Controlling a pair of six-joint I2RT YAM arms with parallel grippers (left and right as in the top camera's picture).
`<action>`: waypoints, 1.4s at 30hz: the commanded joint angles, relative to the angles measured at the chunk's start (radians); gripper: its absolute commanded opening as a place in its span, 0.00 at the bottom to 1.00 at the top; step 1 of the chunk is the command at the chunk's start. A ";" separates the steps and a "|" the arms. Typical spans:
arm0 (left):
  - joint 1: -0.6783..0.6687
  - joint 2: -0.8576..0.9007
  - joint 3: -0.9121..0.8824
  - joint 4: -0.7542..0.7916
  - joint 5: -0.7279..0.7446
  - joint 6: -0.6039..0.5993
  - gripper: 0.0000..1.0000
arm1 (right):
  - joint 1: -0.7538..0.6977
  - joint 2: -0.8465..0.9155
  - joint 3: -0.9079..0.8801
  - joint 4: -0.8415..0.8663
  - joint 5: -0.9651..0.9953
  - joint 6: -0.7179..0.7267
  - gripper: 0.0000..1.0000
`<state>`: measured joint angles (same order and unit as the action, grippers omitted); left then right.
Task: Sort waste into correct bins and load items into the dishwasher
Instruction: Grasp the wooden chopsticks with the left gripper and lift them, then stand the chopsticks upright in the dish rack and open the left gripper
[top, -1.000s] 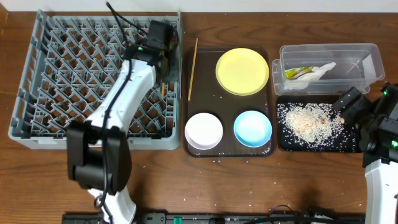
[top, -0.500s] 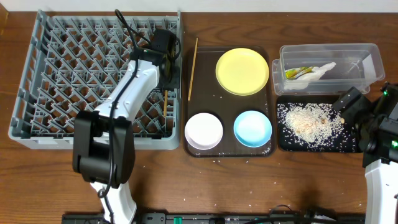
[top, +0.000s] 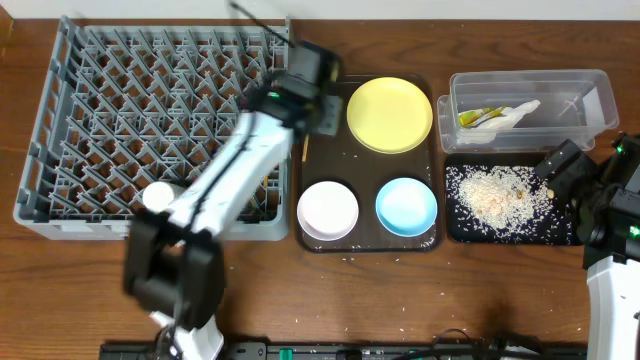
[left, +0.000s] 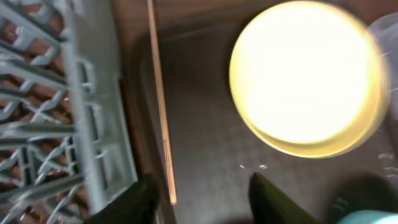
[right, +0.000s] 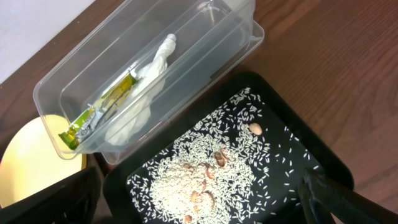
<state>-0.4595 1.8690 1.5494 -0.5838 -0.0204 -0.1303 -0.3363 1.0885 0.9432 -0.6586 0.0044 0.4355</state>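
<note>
My left gripper (top: 320, 108) is open and empty, raised over the left edge of the brown serving tray (top: 430, 240). In the left wrist view its fingers (left: 202, 202) straddle the near end of a wooden chopstick (left: 160, 106). The yellow plate (top: 390, 114) (left: 308, 74), white bowl (top: 328, 210) and light blue bowl (top: 406, 206) sit on that tray. A small white cup (top: 157, 195) stands in the grey dish rack (top: 60, 120). My right gripper (top: 560, 165) (right: 196, 205) is open over the black tray (right: 311, 162) with rice (right: 205, 177). The clear tub (right: 205, 37) holds the wrapper (right: 99, 112) and napkin (right: 146, 81).
The rack's wall (left: 93, 124) lies close to the left of my left fingers. Loose rice grains are scattered on the brown tray. The clear tub (top: 590, 100) and black tray (top: 450, 225) sit at the right edge.
My left arm has swung right, from over the rack's right side to over the brown tray's left edge. The white cup in the rack has come into view. The right arm has not moved.
</note>
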 joint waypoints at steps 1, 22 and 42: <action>-0.008 0.104 0.006 0.045 -0.169 0.026 0.53 | -0.008 -0.002 0.011 0.000 0.014 -0.006 0.99; 0.010 0.368 0.006 0.194 -0.068 0.021 0.33 | -0.008 -0.002 0.011 -0.034 0.014 -0.006 0.99; 0.016 0.105 0.016 0.111 -0.016 0.021 0.10 | -0.008 -0.002 0.011 -0.034 0.014 -0.006 0.99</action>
<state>-0.4515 2.1464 1.5600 -0.4538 -0.0471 -0.1101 -0.3363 1.0885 0.9432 -0.6914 0.0048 0.4355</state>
